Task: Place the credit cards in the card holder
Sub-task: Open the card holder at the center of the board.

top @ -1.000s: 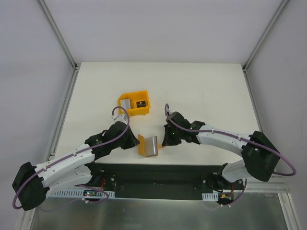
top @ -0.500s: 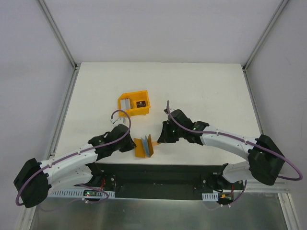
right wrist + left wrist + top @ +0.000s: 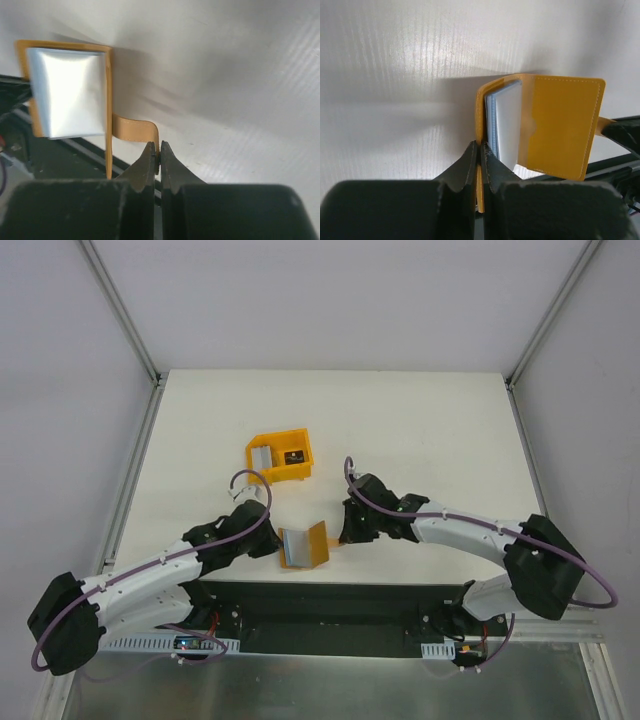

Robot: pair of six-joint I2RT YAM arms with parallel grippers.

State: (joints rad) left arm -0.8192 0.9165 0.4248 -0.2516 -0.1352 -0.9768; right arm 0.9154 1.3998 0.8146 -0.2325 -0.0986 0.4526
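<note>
Card holder [image 3: 303, 546] standing half-open just on the arms' side of the bin [image 3: 296, 473]. Left gripper [image 3: 480, 147] clamping one cover, right gripper [image 3: 159, 150] pinching the snap tab [image 3: 135, 130]. Credit cards [image 3: 263, 456] lying inside the bin. Advisable: spreading gently, tab taut, pockets facing up

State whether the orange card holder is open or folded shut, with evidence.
Open. The card holder has its covers spread apart, pale pockets showing; the left gripper pinches one cover, the right gripper its snap tab.
</note>
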